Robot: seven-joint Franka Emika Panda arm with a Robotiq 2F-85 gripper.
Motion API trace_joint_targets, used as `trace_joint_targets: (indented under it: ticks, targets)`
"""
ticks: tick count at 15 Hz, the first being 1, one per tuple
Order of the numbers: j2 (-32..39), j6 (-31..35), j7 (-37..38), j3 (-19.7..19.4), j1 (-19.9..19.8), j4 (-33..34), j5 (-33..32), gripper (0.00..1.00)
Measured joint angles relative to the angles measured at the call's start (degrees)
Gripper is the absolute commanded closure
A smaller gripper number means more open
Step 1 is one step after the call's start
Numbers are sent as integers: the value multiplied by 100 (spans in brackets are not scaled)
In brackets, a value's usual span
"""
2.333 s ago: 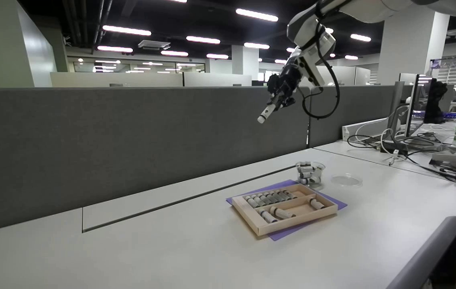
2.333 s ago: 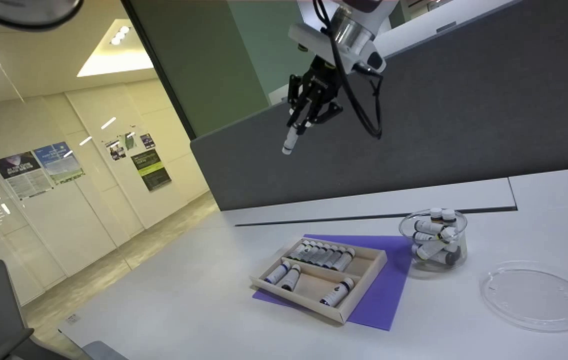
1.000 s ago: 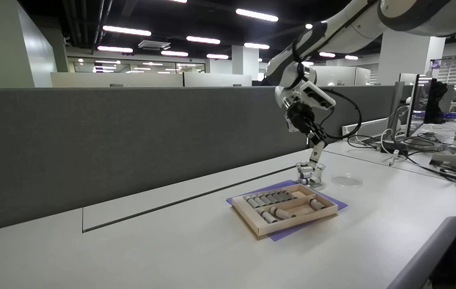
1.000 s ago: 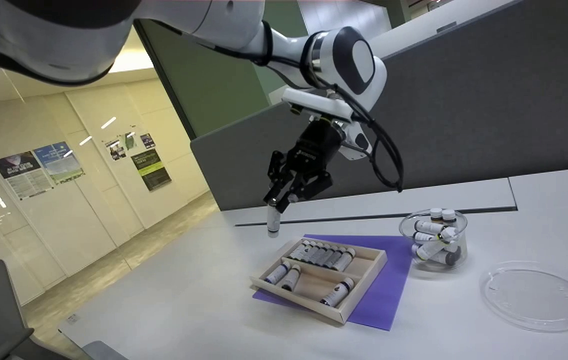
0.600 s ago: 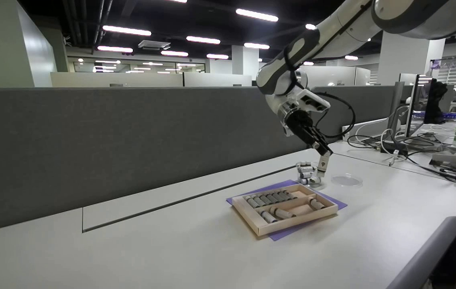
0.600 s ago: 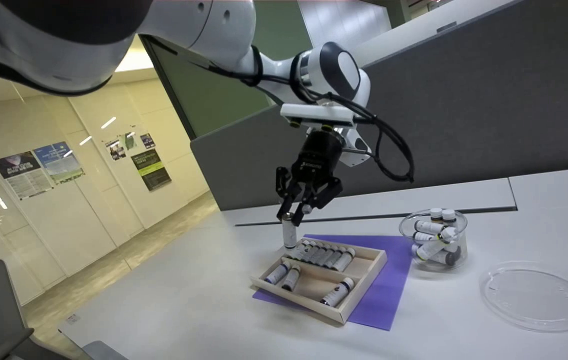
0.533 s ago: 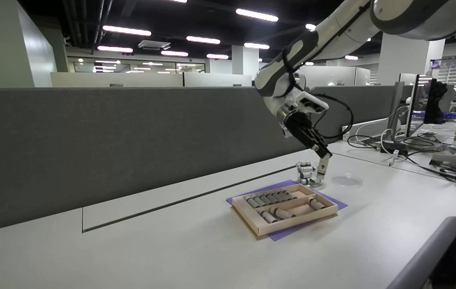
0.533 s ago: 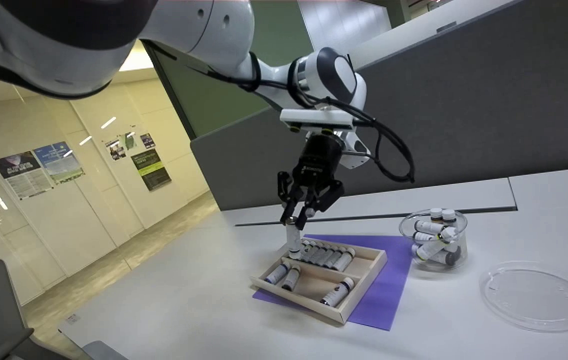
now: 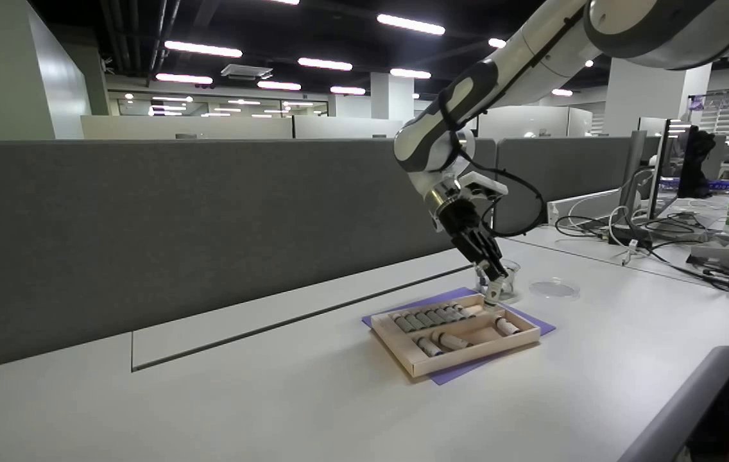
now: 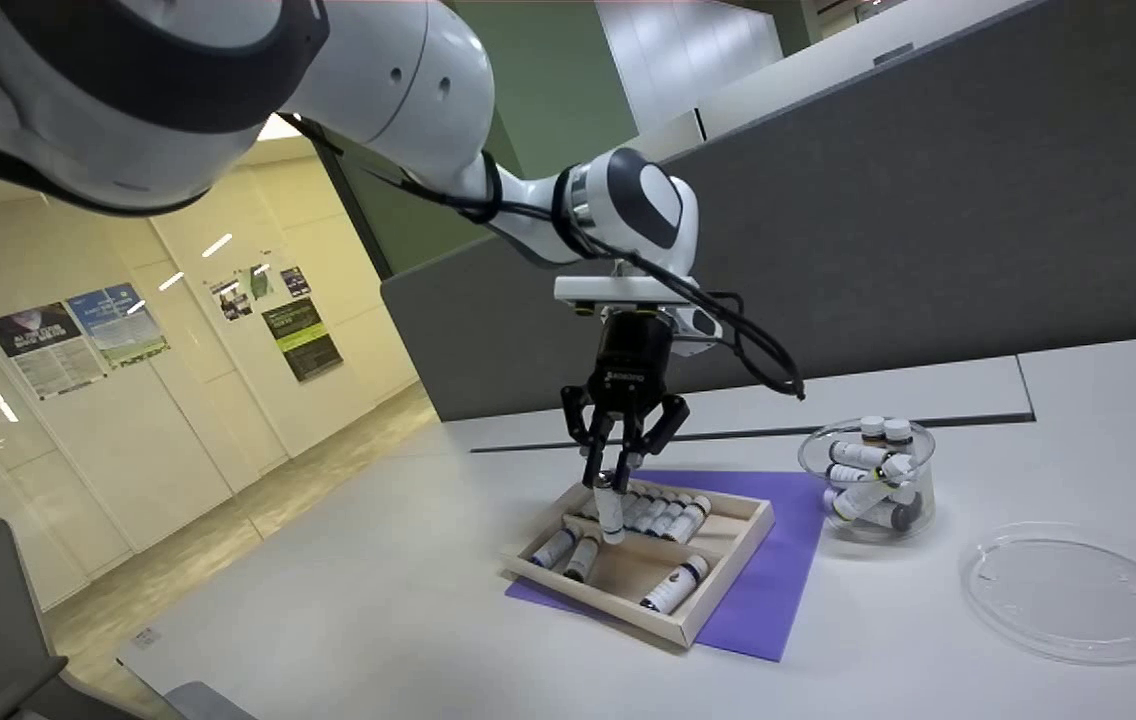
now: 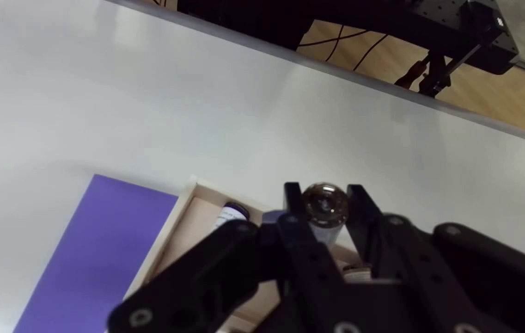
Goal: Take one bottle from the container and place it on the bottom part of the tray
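Bottle (image 10: 610, 515) hangs from the gripper (image 10: 607, 478), whose black jaws pinch its upper end, over the divided tray (image 10: 666, 628); contact below cannot be told. Its body is a white-labelled cylinder with a round, glossy brown base; the tray is pale and wooden-looking, on a flat purple sheet (image 10: 775, 560). Long axis is near upright, slightly tilted, brown base up, white end down

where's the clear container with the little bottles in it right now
In an exterior view, the clear container stands on the white table at right, beside the purple sheet, with the round clear lid to its lower right.
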Motion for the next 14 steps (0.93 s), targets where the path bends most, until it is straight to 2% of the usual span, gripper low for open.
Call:
trace_joint_targets:
  ticks: [14]
  targets:
    - [-24, 898, -53, 78, 95, -522, -7, 94]
